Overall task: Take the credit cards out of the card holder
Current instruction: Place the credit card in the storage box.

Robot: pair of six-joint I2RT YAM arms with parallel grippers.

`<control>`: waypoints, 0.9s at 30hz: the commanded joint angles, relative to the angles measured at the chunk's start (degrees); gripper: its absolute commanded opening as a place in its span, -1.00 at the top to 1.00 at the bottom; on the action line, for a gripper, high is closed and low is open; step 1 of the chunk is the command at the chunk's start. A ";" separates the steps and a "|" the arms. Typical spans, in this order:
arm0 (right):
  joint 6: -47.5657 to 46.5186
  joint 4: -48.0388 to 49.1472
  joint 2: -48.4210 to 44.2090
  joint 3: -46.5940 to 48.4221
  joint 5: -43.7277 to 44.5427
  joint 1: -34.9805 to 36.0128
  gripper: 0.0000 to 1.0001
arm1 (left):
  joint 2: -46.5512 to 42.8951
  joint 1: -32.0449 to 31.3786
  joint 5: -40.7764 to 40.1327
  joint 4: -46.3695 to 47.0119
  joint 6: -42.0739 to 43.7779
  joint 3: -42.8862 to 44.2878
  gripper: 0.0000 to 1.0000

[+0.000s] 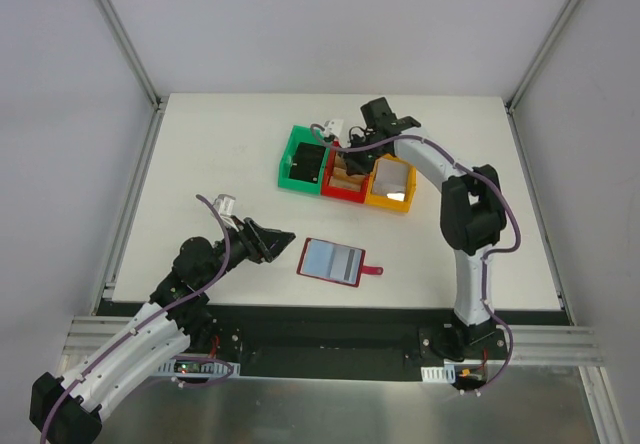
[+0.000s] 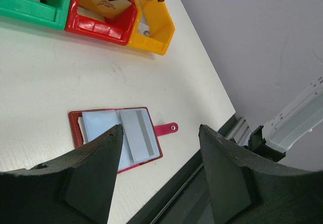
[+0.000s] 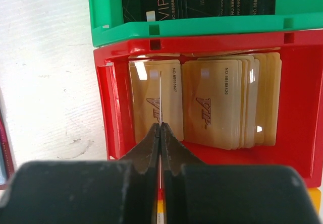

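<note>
**While the right gripper (image 1: 343, 152) is occupied at the bins, the small dark red folding card holder (image 1: 330, 261) lies just ahead of the left gripper (image 1: 285, 242)**

Because the card holder lies spread open and flat on the white table (image 1: 220, 144) near its front edge, its inside faces up. Two grey-blue panels (image 2: 116, 133) sit side by side in it. Its long axis runs left to right across the table, slightly tilted. The short red strap tab (image 1: 372, 271) sticks out of the end farthest from the left arm.

The left gripper is plainly the nearer one. It sits just beside the holder's left end, fingers spread apart and empty, pointing along that long axis. In the left wrist view the holder appears between and beyond the two fingertips, not touching either.

The right gripper is well apart from the holder, over the red plastic bin (image 3: 292, 108) that stands between a green plastic bin (image 1: 290, 176) and a yellow plastic bin (image 1: 388, 202). Its fingers are pressed together on a thin card (image 3: 160, 98) seen edge-on, above a fanned stack of gold cards (image 3: 217, 103).

The panel nearer the tab shows a darker stripe, so it is probably a card still to be pulled. For that, the left fingers would likely need to come over the holder and close across the short side of the panel.
</note>
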 commanded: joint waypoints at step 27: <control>-4.04 1.50 6.59 5.17 5.93 1.01 1.00 | 0.67 0.33 -1.67 0.36 1.76 -0.13 -0.21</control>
